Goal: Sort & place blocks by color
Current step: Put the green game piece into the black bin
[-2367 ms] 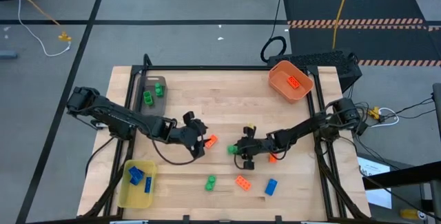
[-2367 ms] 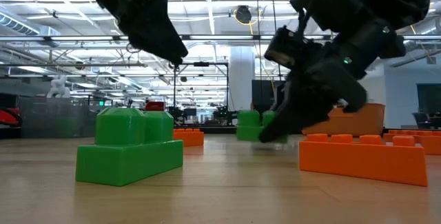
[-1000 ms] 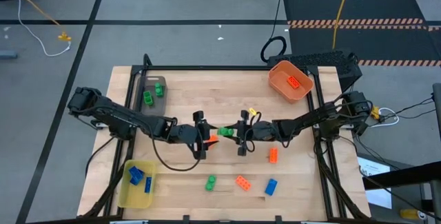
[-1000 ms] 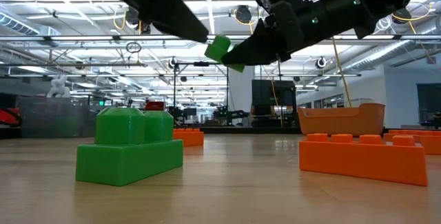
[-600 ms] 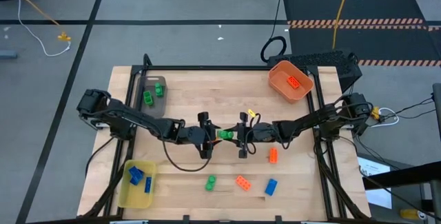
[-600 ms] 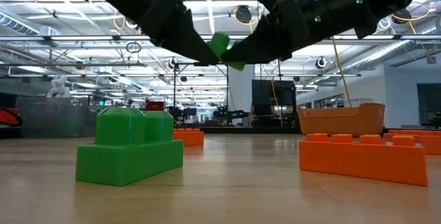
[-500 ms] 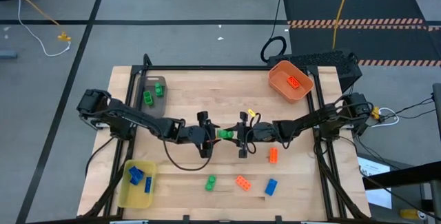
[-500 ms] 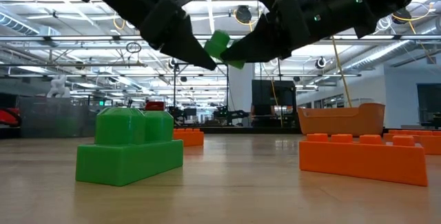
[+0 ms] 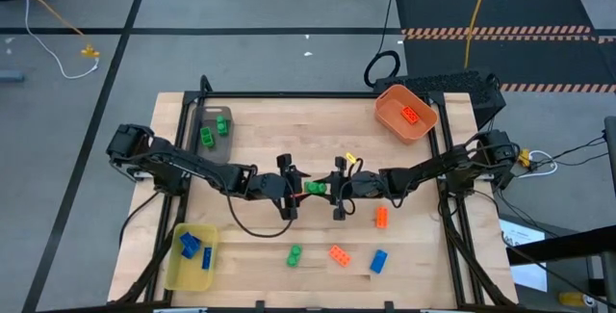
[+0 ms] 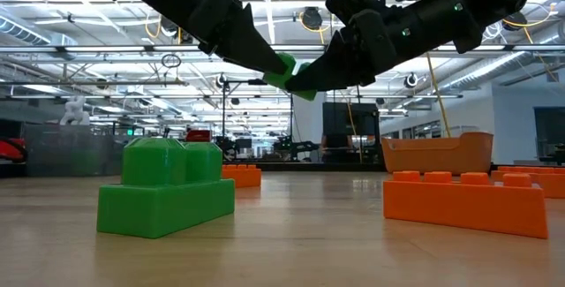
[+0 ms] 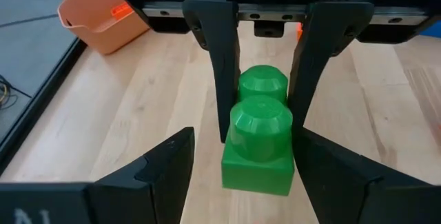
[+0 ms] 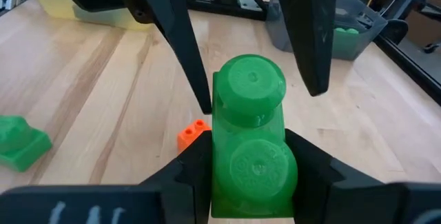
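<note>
A green two-stud block (image 11: pixel 258 138) hangs in the air above the middle of the table, with my right gripper (image 9: pixel 331 188) shut on it. My left gripper (image 9: pixel 295 186) faces it from the table's left and is open. Its fingers (image 11: pixel 162 172) stand on either side of the block's free end. Loose blocks lie on the near part of the table: an orange one (image 9: pixel 381 217), a green one (image 9: pixel 294 254), another orange one (image 9: pixel 338 254) and a blue one (image 9: pixel 377 261). A small orange block (image 12: pixel 192 135) lies under the grippers. My right gripper pinches the green block's two long sides (image 12: pixel 220 162) between its fingers, at the end toward the table's right. The fingers come nearly level from the right and lie along the block. The block is lifted clear of the table, studs up, slightly tilted. Whether my left gripper touches the block, I cannot tell.
A grey bin (image 9: pixel 214 130) with green blocks stands at the far left. A yellow bin (image 9: pixel 192 253) with blue blocks stands at the near left. An orange bin (image 9: pixel 390 120) holding an orange block stands at the far right. Bare wood lies between them.
My left gripper has moved toward the table's right, bringing its open fingers around the free end of the green block. My right gripper has lifted the block off the table.
</note>
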### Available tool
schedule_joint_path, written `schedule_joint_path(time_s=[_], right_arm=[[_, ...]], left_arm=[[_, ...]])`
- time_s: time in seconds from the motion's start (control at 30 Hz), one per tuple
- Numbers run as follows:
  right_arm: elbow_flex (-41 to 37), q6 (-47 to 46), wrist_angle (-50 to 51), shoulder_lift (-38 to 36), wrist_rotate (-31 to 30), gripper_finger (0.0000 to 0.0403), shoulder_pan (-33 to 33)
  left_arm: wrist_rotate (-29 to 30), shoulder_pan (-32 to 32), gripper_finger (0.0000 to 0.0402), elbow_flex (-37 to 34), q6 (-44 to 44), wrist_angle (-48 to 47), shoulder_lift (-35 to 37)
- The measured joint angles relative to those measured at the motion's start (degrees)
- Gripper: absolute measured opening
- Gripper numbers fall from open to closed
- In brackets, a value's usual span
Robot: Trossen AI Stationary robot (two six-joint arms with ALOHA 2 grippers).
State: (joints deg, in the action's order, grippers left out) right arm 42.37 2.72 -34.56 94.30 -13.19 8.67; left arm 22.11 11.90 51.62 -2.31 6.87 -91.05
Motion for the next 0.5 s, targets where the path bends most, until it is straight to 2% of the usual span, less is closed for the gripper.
schedule_joint_path(time_s=[0.33, 0.5], right_arm=[[0.00, -0.04, -0.77, 0.00, 0.02, 0.0119, 0.00], [-0.04, -0.04, -0.56, 0.04, -0.06, 0.0119, -0.09]], left_arm=[[-0.70, 0.00, 0.0236, 0.00, 1.24, 0.96, -0.96], [-0.91, 0.16, 0.0176, -0.02, 2.07, 0.73, -1.65]])
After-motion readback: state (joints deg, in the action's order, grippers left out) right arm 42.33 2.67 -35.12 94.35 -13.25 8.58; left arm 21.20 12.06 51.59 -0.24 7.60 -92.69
